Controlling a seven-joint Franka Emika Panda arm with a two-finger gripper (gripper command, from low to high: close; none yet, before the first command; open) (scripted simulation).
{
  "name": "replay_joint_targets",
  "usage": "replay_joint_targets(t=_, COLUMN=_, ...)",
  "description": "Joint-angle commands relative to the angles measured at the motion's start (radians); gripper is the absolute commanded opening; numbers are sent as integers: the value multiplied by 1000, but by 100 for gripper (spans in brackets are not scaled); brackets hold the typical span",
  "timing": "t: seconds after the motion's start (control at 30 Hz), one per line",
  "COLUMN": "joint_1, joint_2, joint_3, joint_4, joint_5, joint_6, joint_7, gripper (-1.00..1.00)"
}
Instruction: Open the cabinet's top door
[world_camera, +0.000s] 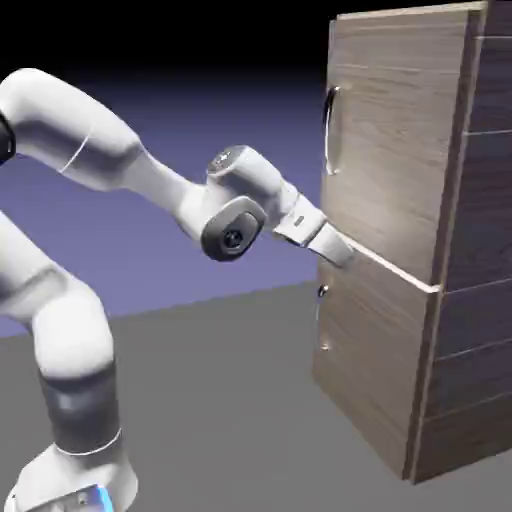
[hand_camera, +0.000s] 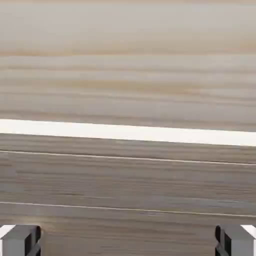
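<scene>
— So, where is the top door (world_camera: 395, 140)?
— It is at two o'clock in the exterior view, above the lower door panel (world_camera: 370, 350).
— And the gripper (hand_camera: 128, 241)?
— Its two fingers stand wide apart, with nothing between them.

Gripper open, arm reaching out

Your arm (world_camera: 75, 125) runs from the exterior view's left toward its right, elbow raised. Wrist (world_camera: 235, 225) sits lower than the upper links, with the hand (world_camera: 312, 232) angled down and right. In the hand view, your gripper (hand_camera: 128, 241) has its two fingertips (hand_camera: 27, 241) wide apart, nothing between them.
</scene>
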Motion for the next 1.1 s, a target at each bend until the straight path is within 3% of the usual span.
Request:
replay_joint_targets(t=0.0, joint_1=-25, joint_2=-25, joint_3=19, joint_4=4, joint_5=44, joint_6=-15, joint_7=-17, gripper=0)
replay_joint_targets(t=1.07, joint_1=-832, joint_2=-814, joint_3=621, joint_4=147, joint_5=1435, joint_6=-479, joint_7=-550, gripper=0)
